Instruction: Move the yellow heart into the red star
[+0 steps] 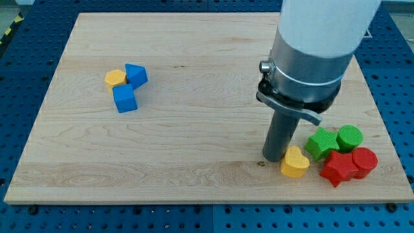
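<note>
The yellow heart point(295, 162) lies near the board's lower right. The red star point(338, 168) lies to its right, a small gap between them. My tip point(274, 157) rests on the board just left of the yellow heart, touching or almost touching its left side. The rod rises from there into the wide grey and white arm body at the view's top right.
A red cylinder point(365, 161) sits right of the red star. A green star-like block point(321, 143) and a green cylinder point(349, 137) sit above it. At the upper left, a yellow block point(115, 79) touches two blue blocks point(136, 75) point(125, 99). The wooden board point(194, 129) ends close below the heart.
</note>
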{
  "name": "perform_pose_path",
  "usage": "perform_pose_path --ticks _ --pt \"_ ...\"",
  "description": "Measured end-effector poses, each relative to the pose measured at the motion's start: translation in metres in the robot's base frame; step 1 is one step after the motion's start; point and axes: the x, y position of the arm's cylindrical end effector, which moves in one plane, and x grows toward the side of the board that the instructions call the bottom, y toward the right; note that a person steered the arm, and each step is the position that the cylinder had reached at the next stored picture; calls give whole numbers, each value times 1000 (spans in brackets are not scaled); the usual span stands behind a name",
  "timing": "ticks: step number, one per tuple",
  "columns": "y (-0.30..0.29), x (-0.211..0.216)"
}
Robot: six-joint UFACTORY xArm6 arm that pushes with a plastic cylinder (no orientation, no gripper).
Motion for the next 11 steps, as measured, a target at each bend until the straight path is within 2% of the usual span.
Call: perform_pose_path --ticks 3,7,11 --pt "23 15" --pt "21 17" --pt "-133 17"
